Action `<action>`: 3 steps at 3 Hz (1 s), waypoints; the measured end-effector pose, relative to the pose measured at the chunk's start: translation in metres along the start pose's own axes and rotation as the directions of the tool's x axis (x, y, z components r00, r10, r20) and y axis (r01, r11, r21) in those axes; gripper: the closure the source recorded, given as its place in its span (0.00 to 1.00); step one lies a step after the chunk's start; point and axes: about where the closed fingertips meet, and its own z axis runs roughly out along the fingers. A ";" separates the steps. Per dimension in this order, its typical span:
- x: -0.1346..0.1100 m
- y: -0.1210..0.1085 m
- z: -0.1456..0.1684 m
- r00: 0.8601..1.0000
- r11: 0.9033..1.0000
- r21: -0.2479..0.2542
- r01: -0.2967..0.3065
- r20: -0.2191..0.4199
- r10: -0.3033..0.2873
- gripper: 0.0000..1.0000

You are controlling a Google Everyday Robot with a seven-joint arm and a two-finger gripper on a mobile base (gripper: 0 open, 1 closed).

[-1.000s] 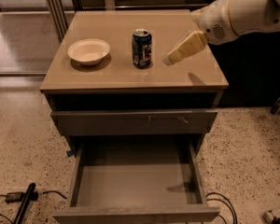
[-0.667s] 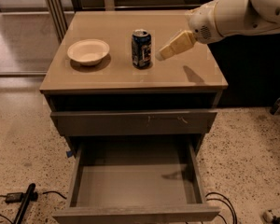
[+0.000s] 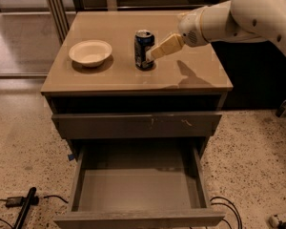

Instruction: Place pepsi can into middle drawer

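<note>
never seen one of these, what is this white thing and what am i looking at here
The white thing is a robot arm reaching in from the right. Its beige tip is the end effector, the part that grasps things. The picture comes from one camera looking down at the front of a cabinet; where the camera is mounted is not known. On the cabinet top stand an upright blue drink can and, to its left, a white bowl. The end effector is right at the can's right side, but I cannot tell whether it has gripped it. Below, one drawer front is closed, and the drawer under it is pulled open, its grey floor showing.
</note>
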 end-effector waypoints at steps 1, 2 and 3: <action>0.002 0.012 0.033 1.000 0.999 -0.054 -0.009 0.010 0.009 0.00; 0.008 0.020 0.052 1.000 0.996 -0.088 -0.019 0.000 0.020 0.00; 0.014 0.023 0.067 0.999 0.993 -0.108 -0.040 -0.008 0.040 0.00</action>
